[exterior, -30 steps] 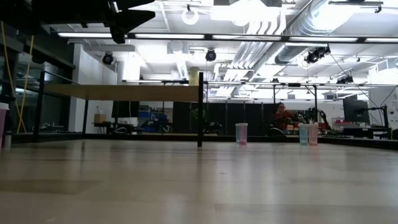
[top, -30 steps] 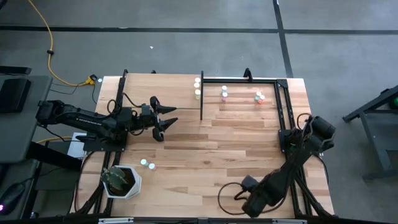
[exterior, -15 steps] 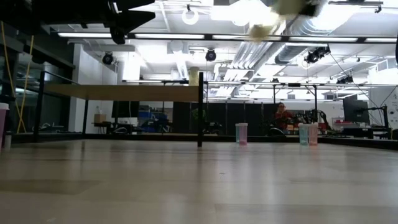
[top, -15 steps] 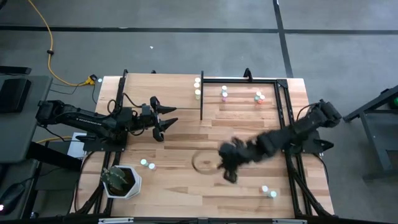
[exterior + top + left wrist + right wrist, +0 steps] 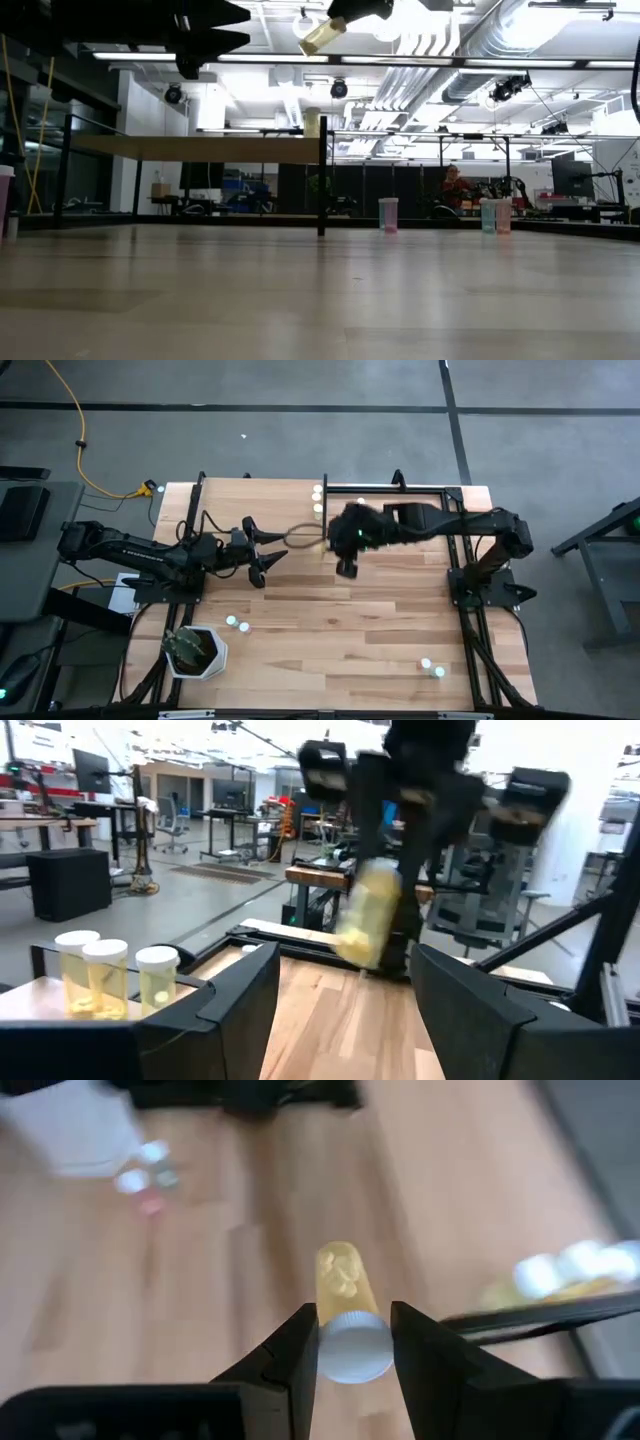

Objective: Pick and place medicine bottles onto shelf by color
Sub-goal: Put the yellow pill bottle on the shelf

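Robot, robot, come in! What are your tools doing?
Right tool shut on yellow plastic medicine bottle, near light-wood shelf. Left tool open, waiting. Nothing blocking.

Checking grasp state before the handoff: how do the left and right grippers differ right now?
1. The right gripper is shut on a yellow bottle, clamped at its white cap; the left gripper is open and holds nothing.
2. The right gripper is by the shelf's front right post; the left gripper waits over the table's left half.

Both are dark two-finger grippers raised off the table.

Right arm [image 5: 420,520] now across to shelf corner [image 5: 324,518] (yellow bottle [image 5: 345,1295] between its fingers).
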Robot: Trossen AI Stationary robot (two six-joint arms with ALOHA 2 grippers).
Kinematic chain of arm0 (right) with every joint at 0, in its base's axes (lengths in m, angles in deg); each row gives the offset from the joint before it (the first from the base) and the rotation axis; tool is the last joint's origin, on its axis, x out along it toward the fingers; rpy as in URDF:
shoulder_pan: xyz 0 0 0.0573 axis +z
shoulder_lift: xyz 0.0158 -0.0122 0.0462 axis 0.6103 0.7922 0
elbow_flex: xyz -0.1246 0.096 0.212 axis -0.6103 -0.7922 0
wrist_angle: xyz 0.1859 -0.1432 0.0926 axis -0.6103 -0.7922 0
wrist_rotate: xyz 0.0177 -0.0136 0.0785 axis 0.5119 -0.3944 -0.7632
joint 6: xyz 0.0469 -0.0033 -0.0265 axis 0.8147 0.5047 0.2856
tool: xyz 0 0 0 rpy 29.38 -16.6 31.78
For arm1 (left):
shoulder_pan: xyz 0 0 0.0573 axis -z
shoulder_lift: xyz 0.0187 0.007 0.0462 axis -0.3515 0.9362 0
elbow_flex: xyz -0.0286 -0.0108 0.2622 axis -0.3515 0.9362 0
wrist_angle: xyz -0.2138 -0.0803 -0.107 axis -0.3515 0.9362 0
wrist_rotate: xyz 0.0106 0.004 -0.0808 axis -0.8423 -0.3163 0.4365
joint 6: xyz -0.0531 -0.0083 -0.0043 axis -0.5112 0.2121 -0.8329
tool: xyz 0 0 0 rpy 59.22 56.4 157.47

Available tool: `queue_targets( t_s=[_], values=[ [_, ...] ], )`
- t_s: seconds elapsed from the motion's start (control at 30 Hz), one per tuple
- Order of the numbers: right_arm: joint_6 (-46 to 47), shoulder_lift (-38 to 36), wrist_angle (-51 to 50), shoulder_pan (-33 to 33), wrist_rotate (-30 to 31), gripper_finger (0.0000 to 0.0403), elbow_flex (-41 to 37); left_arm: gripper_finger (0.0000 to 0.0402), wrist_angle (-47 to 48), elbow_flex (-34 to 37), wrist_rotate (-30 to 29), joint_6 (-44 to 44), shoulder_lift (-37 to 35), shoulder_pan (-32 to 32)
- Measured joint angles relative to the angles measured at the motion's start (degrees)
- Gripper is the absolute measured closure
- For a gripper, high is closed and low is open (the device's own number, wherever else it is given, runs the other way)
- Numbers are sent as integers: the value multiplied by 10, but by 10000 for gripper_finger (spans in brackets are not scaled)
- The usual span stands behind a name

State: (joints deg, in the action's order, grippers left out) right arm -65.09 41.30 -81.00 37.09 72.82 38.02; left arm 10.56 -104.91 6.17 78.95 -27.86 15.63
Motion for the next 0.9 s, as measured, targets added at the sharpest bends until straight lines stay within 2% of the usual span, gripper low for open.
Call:
queue_targets(
  t_s=[0.13, 0.3, 0.4, 0.5, 0.57, 0.7, 0.8, 0.9],
  values=[
    [-31, 15, -16, -36, 3, 300, 36, 186, -1, 0, -20, 0, 0, 0],
    [-38, 30, -40, -53, -28, 300, 41, 186, -69, -1, -70, 0, 0, 0],
    [-46, 36, -58, -51, -62, 300, 41, 186, -86, -19, -75, -16, 0, -1],
    [-46, 35, -57, -41, -85, 300, 40, 186, -68, -38, -53, -38, 0, 3],
    [-57, 35, -51, -34, -86, 300, 43, 186, -23, -48, -37, -54, 0, 8],
    [-85, 33, -45, -27, -87, 300, 51, 186, 76, -59, -59, -65, 7, 7],
    [-100, 34, -51, -33, -88, 300, 50, 186, 71, -60, -86, -44, 21, -10],
    [-118, 34, -52, -42, -86, 300, 50, 186, 39, -61, -87, -35, 47, -31]
  ],
)
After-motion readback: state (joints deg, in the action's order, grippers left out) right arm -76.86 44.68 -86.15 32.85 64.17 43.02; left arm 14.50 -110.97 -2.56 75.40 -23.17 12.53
